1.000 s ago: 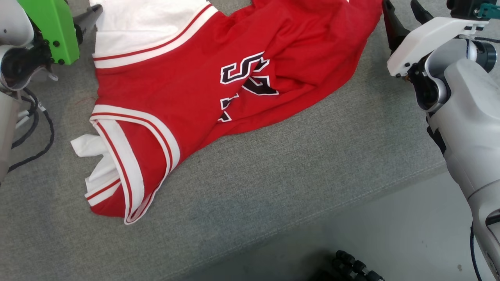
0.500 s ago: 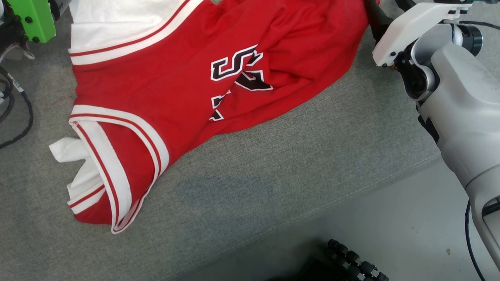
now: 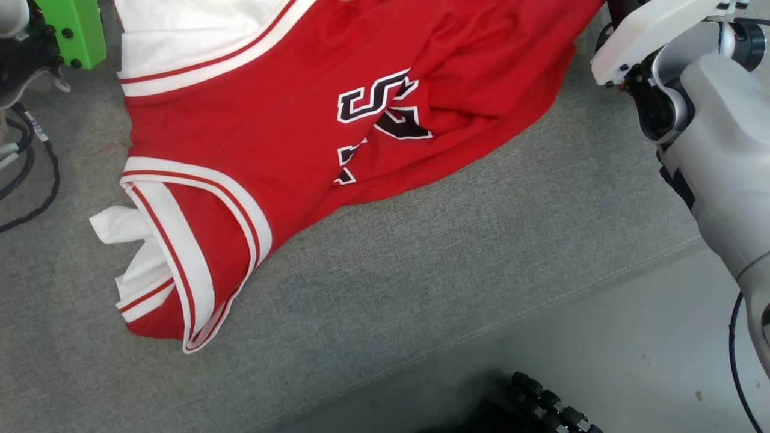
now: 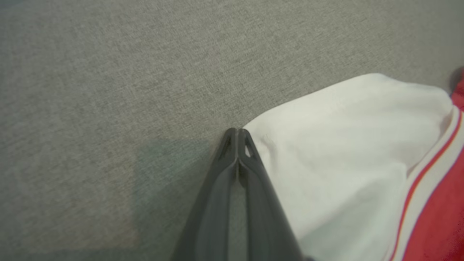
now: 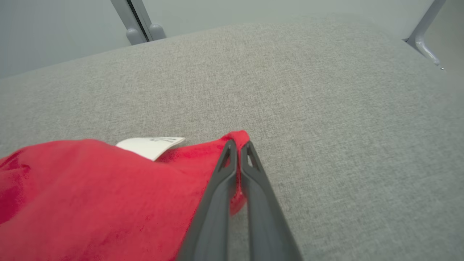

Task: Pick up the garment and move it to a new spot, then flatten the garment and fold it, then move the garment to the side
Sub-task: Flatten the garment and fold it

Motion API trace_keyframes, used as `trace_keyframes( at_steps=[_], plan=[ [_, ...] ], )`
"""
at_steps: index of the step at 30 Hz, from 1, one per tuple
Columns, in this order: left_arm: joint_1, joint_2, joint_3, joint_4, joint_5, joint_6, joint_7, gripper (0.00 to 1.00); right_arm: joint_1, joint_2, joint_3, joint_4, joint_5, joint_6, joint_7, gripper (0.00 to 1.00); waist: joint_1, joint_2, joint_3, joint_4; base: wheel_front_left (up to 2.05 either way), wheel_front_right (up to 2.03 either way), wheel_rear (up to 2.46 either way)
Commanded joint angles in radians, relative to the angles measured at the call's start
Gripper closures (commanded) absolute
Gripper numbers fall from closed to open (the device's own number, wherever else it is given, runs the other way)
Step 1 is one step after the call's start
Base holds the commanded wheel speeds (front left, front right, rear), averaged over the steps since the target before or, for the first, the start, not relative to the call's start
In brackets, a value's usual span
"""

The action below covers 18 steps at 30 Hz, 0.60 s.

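Since a second ago the right gripper and left gripper have both gone from spread wide to pinched shut. The head camera also shifted a bit, so don't read that as the cloth moving.

Nearest the robot, a black ribbed knobbly thing sits on the pale smooth floor (no idea what it is). Past that comes the stitched front edge of the grey woven upholstered surface, and the red-and-white knit jersey lies crumpled on it. Its striped red-and-white opening is the closest part, at lower left, with a bit of white cloth poking out. Black-and-white lettering is creased into a fold mid-body, and a white panel sits at the far left.

A bright green plastic block on the left arm and some loose black cables are at the left edge. The pale grey right forearm is at the right.

At the far end, the right wrist view shows the closed fingers clamped on a red corner of the jersey. Red shows between them and just past the tips, with a small white fabric label just beside. On the left wrist view the fingers are closed right against the white panel's edge. I can't tell if any cloth is actually caught. Grey metal legs stand beyond the surface.
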Motion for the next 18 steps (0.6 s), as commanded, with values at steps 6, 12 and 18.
trace_keyframes(
  at_steps=[6,12,18],
  plan=[
    [-0.037,0.015,-0.052,-0.053,-0.017,0.001,-0.081,1.0,-0.015,-0.068,0.005,-0.071,0.024,-0.001,-0.078,1.0,-0.0001,-0.0001,-0.059,0.032,0.0,0.0,0.0],
    [-0.065,0.043,-0.134,-0.125,-0.002,0.001,-0.171,1.0,0.044,-0.146,-0.072,-0.209,-0.016,-0.002,-0.089,1.0,-0.0001,-0.0001,-0.136,0.072,0.0,0.0,0.0],
    [-0.067,0.069,-0.183,-0.182,-0.025,0.001,-0.277,1.0,0.15,-0.196,-0.163,-0.353,-0.097,-0.001,-0.089,1.0,-0.0001,-0.0001,-0.226,0.111,0.0,0.0,0.0]
  ],
)
